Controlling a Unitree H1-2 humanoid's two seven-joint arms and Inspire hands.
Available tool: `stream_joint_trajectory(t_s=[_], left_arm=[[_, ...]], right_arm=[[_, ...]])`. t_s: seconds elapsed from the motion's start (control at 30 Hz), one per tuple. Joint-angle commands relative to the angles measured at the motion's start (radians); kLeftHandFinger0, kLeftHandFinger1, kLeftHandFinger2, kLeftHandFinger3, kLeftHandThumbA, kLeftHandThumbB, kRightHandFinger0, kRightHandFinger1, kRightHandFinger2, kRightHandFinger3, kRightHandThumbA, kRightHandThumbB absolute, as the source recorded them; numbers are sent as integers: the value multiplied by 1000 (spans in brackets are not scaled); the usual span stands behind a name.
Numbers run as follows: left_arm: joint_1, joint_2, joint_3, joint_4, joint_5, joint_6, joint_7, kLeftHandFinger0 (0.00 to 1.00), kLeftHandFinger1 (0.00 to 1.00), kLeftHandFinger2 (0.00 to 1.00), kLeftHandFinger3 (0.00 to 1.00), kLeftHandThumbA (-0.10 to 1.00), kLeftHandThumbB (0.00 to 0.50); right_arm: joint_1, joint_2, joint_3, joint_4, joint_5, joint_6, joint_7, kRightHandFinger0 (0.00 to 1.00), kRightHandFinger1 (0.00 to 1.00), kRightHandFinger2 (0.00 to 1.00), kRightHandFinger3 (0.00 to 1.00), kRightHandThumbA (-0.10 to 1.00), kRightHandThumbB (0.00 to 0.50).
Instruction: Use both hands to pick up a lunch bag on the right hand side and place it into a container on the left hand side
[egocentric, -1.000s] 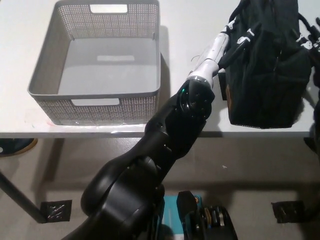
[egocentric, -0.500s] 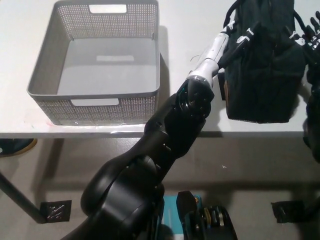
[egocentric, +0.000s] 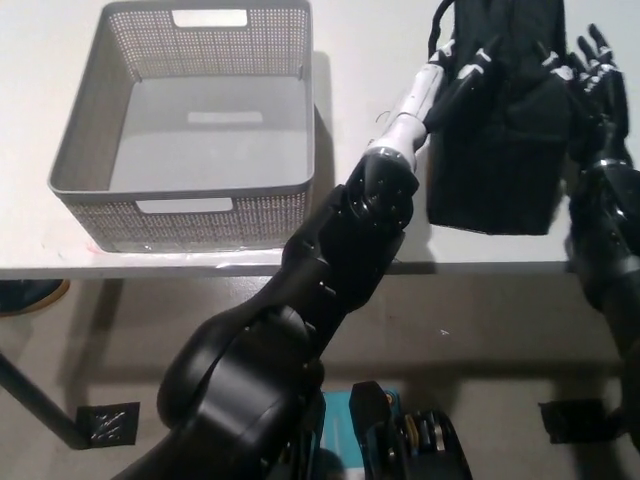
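White table (egocentric: 380, 40), both hands (egocentric: 470, 70) flanking lunch bag (egocentric: 500, 150)

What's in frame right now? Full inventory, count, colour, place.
Lunch bag: 1, black, table right, pressed between both hands.
Container: 1, grey perforated basket with handle slots, table left, nothing in it.
Table: 1, white, spans the upper picture.
Floor markers: 2, black tape patches, lower left and lower right.
Left hand: 1, white with dark fingers, on the bag's left side.
Right hand: 1, black, fingers spread at the bag's right side.
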Motion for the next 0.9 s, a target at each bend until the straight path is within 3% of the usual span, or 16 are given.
stream_joint_trajectory(t_s=[0.0,0.03,0.17,0.2,0.3,0.4,0.5,0.87], left_arm=[[-77,12,74,12,-85,60,-57,1000,1000,1000,1000,1000,403],[-81,15,94,14,-102,74,-68,1000,1000,1000,1000,1000,413],[-90,20,115,21,-102,89,-129,1000,1000,1000,1000,1000,360],[-92,22,134,20,-121,86,-135,1000,1000,1000,1000,1000,347],[-96,26,146,19,-132,84,-150,1000,1000,1000,1000,1000,305],[-100,43,139,21,-124,93,-198,1000,1000,1000,1000,1000,314],[-92,54,143,19,-136,74,-245,1000,1000,1000,1000,1000,285],[-111,67,163,10,-169,35,-293,1000,1000,1000,1000,1000,268]], right_arm=[[-99,66,-31,23,56,115,83,1000,1000,1000,1000,1000,157],[-110,76,-35,26,56,123,75,1000,1000,1000,1000,1000,163],[-142,128,-98,25,126,171,152,1000,1000,1000,1000,1000,139],[-147,148,-85,25,105,147,148,1000,1000,1000,1000,1000,109],[-150,172,-77,23,87,131,132,1000,1000,1000,1000,1000,118],[-155,179,-68,28,76,133,104,1000,1000,1000,1000,1000,133],[-156,183,-60,27,65,146,79,1000,1000,1000,1000,1000,131],[-179,181,-34,3,40,107,16,1000,1000,1000,1000,1000,127]])
